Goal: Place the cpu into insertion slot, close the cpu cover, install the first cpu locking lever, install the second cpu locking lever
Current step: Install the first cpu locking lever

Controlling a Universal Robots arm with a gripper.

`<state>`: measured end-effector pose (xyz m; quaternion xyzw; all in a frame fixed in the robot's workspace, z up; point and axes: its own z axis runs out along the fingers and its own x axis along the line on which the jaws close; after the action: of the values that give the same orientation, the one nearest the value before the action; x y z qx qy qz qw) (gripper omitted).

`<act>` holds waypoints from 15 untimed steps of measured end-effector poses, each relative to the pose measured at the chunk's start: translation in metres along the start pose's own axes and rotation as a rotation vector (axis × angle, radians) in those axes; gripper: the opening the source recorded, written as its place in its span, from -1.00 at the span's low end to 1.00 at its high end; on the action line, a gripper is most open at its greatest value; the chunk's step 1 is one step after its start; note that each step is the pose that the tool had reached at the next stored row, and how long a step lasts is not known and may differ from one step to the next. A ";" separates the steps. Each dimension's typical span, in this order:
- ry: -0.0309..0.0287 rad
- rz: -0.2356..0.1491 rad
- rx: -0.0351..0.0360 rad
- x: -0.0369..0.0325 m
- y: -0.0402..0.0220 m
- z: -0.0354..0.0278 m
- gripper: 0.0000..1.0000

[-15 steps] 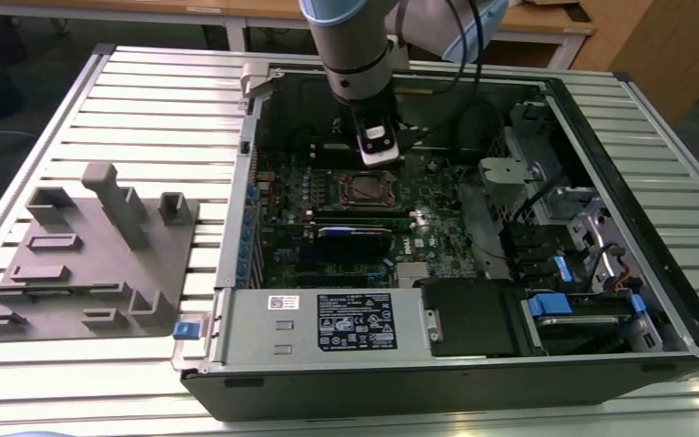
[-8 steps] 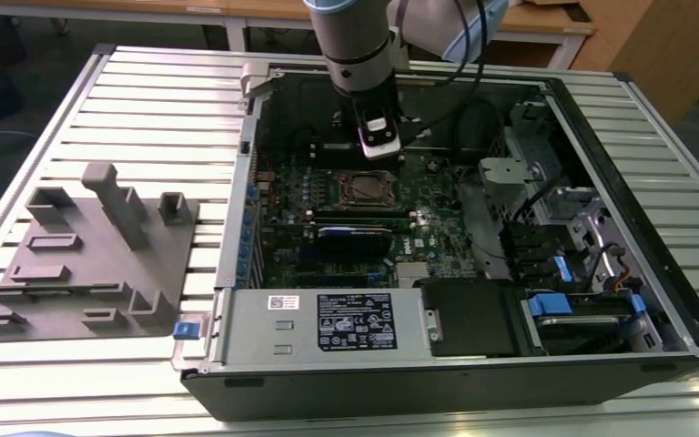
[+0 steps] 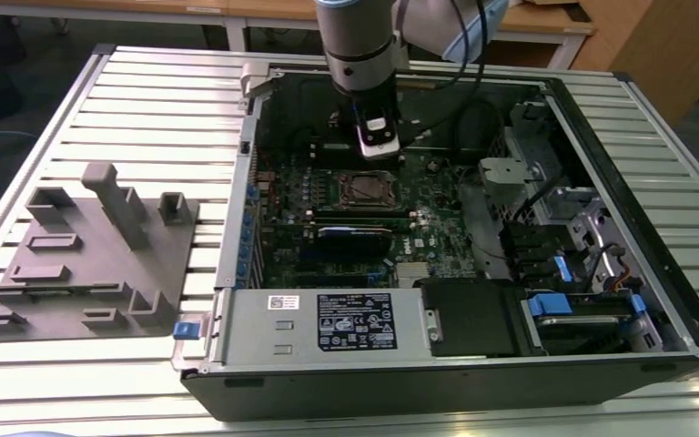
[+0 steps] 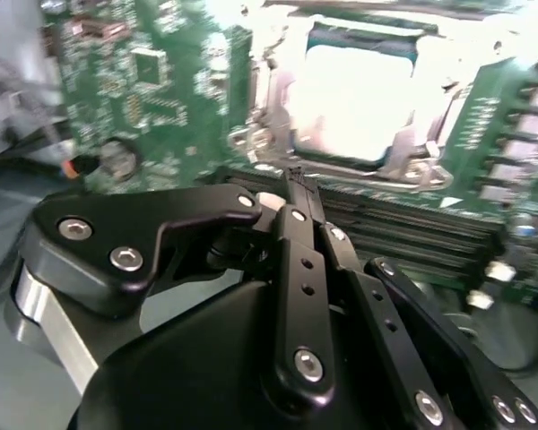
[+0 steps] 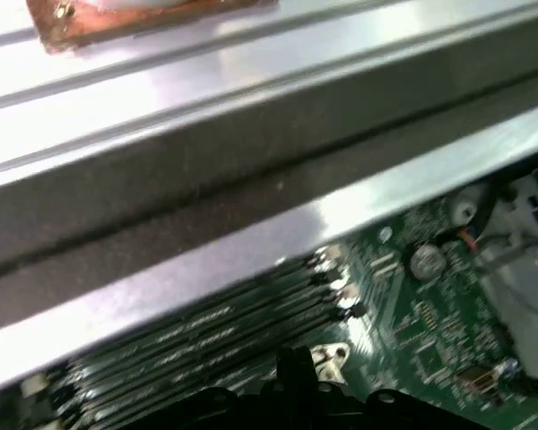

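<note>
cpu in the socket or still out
In: the cpu lies flat inside the insertion slot, its silver top framed by the metal rim.

Exterior view: high, angled down on open computer case [image 3: 447,228] atop slatted surface [image 3: 143,100]; second wrist view: close over claw [image 4: 296,184] toward motherboard [image 4: 161,81]; first wrist view: close, facing case wall [image 5: 251,179]; both wrist views share memory slots [image 5: 206,345].

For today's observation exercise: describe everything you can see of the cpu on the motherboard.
The cpu is a small flat square chip with a pale silvery metal top that glares under the light. It lies level in the insertion slot on the green motherboard, framed by silvery metal. The end effector is beside it, apart.
</note>
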<state>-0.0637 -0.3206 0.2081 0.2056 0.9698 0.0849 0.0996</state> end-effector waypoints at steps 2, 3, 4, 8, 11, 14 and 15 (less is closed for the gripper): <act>0.0241 0.001 0.0345 -0.0005 0.0002 0.0002 -0.79; 0.0330 0.000 0.0523 -0.0007 0.0003 0.0002 -0.79; 0.0403 -0.001 0.0708 -0.0010 0.0004 0.0003 -0.79; 0.0635 -0.007 0.1478 -0.0018 0.0008 0.0005 -0.79; 0.0691 -0.009 0.1714 -0.0019 0.0008 0.0006 -0.79; 0.0709 -0.011 0.1732 -0.0025 0.0010 0.0008 -0.79; 0.0737 -0.015 0.1737 -0.0031 0.0013 0.0011 -0.79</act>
<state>-0.0601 -0.3206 0.2078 0.2030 0.9781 0.0072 0.0463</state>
